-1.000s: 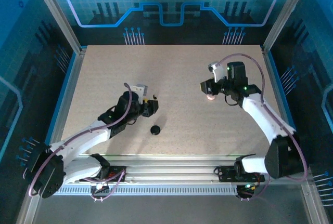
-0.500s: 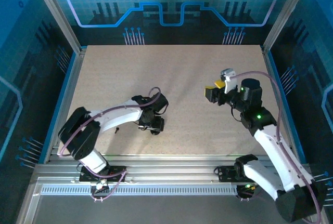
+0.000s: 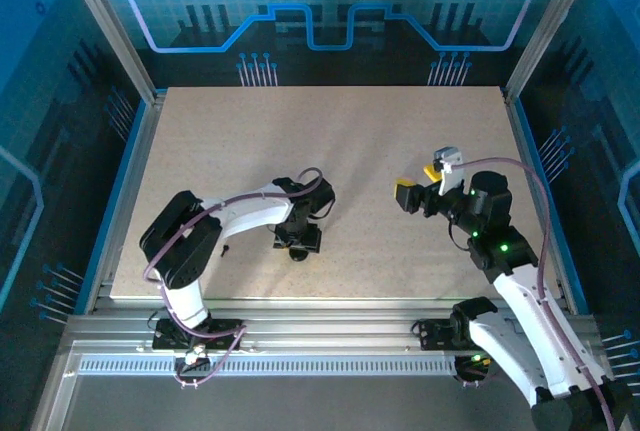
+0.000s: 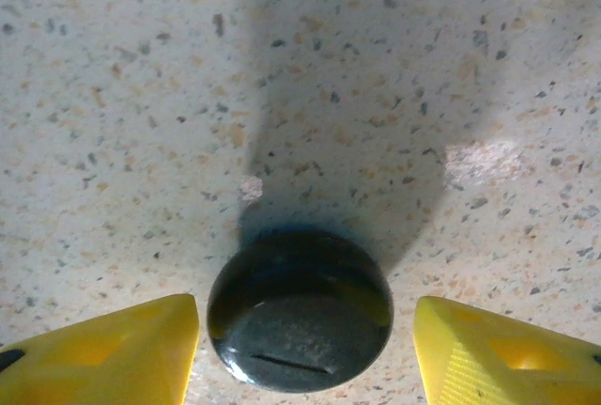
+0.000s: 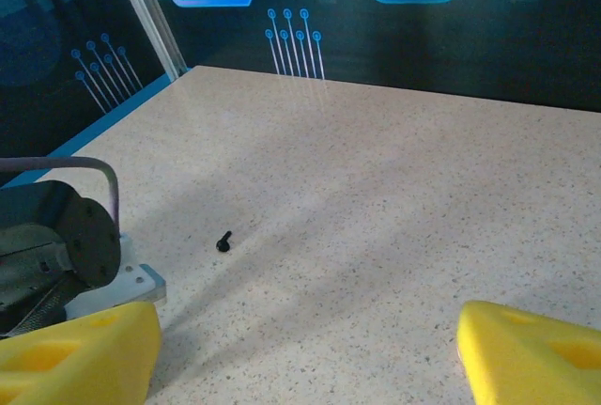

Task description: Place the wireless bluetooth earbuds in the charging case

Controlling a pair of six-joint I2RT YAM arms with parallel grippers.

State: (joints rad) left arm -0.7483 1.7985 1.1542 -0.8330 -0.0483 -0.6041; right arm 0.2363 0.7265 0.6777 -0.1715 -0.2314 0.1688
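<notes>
Left wrist view: over the worktop (image 4: 394,76), the left tool (image 4: 305,330) is spread astride the round black case (image 4: 299,302), untouched. The right tool (image 5: 310,349) is spread empty. The case may be skidded aside if pinched off-centre. A black earbud (image 5: 223,241) is seen lying loose, well apart.

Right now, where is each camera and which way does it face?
Top external: above, behind the arm bases, looking down on the table; both arms, left gripper, right gripper.
Left wrist: on the left arm, facing straight down at the black case; yellow fingers flank it.
Right wrist: on the right arm, looking across the table toward the back wall; yellow fingers, left arm.
Shared: black case, top and left wrist; left arm, top and right wrist.
</notes>
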